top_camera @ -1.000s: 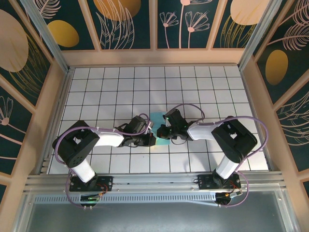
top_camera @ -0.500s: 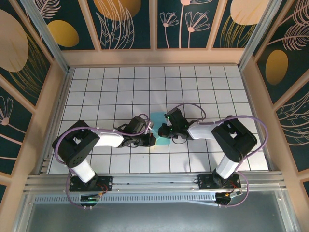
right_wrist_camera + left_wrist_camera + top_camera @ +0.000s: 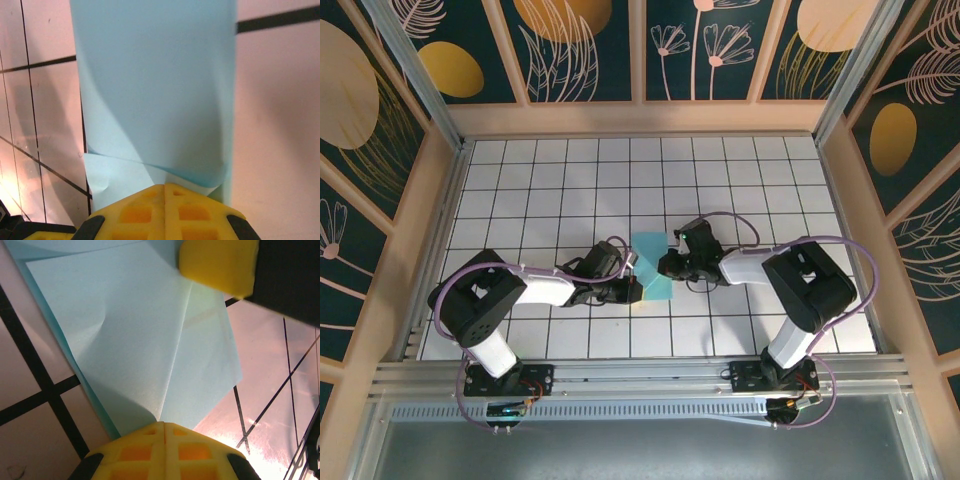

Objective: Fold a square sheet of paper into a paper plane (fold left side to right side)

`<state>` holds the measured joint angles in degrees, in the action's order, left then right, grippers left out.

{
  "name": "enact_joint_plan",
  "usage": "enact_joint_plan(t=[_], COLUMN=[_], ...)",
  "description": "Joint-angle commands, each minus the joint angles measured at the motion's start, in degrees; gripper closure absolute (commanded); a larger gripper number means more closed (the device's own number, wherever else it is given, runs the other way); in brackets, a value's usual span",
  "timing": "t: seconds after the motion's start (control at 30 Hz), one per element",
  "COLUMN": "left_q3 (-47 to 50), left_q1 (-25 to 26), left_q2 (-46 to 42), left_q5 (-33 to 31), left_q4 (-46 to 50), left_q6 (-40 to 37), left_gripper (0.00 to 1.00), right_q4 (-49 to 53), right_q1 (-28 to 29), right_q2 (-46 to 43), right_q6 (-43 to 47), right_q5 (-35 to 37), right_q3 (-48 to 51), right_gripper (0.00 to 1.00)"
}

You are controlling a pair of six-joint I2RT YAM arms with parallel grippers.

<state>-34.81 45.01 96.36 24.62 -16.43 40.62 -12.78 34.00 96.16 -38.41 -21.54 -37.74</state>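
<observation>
Pads of the left gripper (image 3: 632, 289) are pressed together at the near left corner of the sheet (image 3: 648, 262), the arm pointing in from the left. In the left wrist view the yellow pads meet at a seam. The sheet's near edge, with a crease leading straight to that seam, runs in between them, so I judge it pinched on the sheet.

The sheet lies at mid-table between the two grippers, touching both, its long axis running near to far with a slight tilt. It looks narrower than it is long, so part of it seems already doubled over.

The right gripper (image 3: 667, 266) points in from the right against the sheet's right edge, about halfway along. Its wrist view shows its pads closed too, with the upper layer curling up into them and a paler layer flat beneath, but it slides over the paper, gripping nothing.

For a left-to-right fold, what counts is that the side to be carried lies at the left gripper and the landing edge at the right one. The travel is crosswise to the long axis, and both grippers are equally near.

The table (image 3: 570, 180) is glossy white tile with black grid lines, flat and slippery by the look, with open tiles on every side. Patterned walls (image 3: 640, 50) stand well apart from the work
</observation>
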Motion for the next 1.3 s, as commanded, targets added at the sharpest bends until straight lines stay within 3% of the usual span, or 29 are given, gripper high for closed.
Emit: enact_joint_plan(t=[0.0, 0.3, 0.6, 0.83, 1.27], left_q3=[2.16, 1.72, 1.13, 0.74, -0.28], left_q1=[0.50, 0.50, 0.60, 0.59, 0.53], left_q2=[1.20, 0.48, -0.37, -0.50, -1.51], left_q5=[-1.34, -1.24, -1.25, -1.24, -1.58], left_q4=[4.23, 3.77, 3.68, 4.21, 4.41], left_q6=[0.01, 0.29, 0.42, 0.21, 0.61], left_gripper=[1.00, 1.00, 1.00, 1.00, 1.00], right_q4=[-0.32, 3.53, 2.57, -4.01, 1.03], right_q1=[-2.34, -6.80, -2.98, 3.87, 3.27], right_q2=[0.09, -3.00, -9.06, -3.76, 1.24], right_q6=[2.37, 5.00, 1.66, -2.91, -1.12], right_q5=[1.95, 2.09, -0.34, -1.51, 2.83], right_q3=[0.89, -0.92, 1.66, 1.32, -0.59], right_gripper=[1.00, 1.00, 1.00, 1.00, 1.00])
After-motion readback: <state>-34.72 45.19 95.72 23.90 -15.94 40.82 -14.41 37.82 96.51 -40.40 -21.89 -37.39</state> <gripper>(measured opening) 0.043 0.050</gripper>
